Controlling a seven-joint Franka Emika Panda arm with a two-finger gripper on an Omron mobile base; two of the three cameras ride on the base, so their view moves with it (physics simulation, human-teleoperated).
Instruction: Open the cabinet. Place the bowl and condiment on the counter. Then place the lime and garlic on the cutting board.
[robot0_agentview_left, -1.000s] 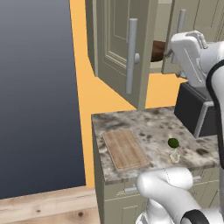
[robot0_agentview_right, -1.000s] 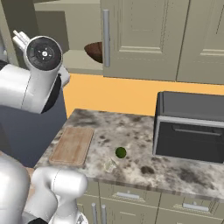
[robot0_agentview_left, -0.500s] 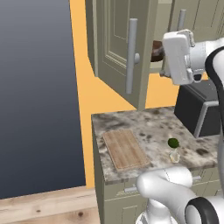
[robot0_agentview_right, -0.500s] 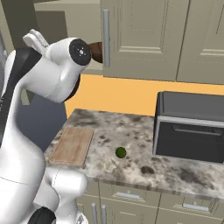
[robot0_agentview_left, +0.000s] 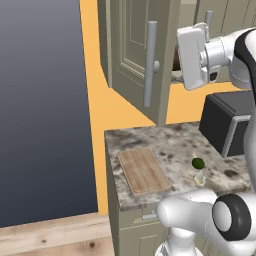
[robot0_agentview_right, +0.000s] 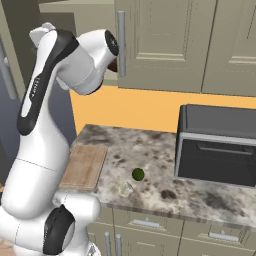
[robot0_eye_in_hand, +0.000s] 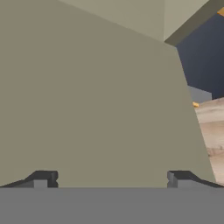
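Over the last second your arm has swung round in front of the open cabinet (robot0_agentview_left: 137, 60): the hand, which sat off to the right of the door a second ago, is now up at shelf height beside the door's bar handle. The gripper (robot0_eye_in_hand: 111, 177) is spread wide with nothing between its tips, facing a flat olive-grey panel at close range. The bowl (robot0_agentview_right: 113, 65) is only a dark sliver behind the arm, inside the cabinet above the cutting board (robot0_agentview_left: 143, 170). You cannot see the condiment. The lime (robot0_agentview_left: 198, 163) sits on the tabletop (robot0_agentview_left: 170, 142) right of the cutting board, with the garlic (robot0_agentview_left: 199, 177) just in front of it; neither has shifted. My read: the door is not done yet, and reaching in for the bowl comes after that.
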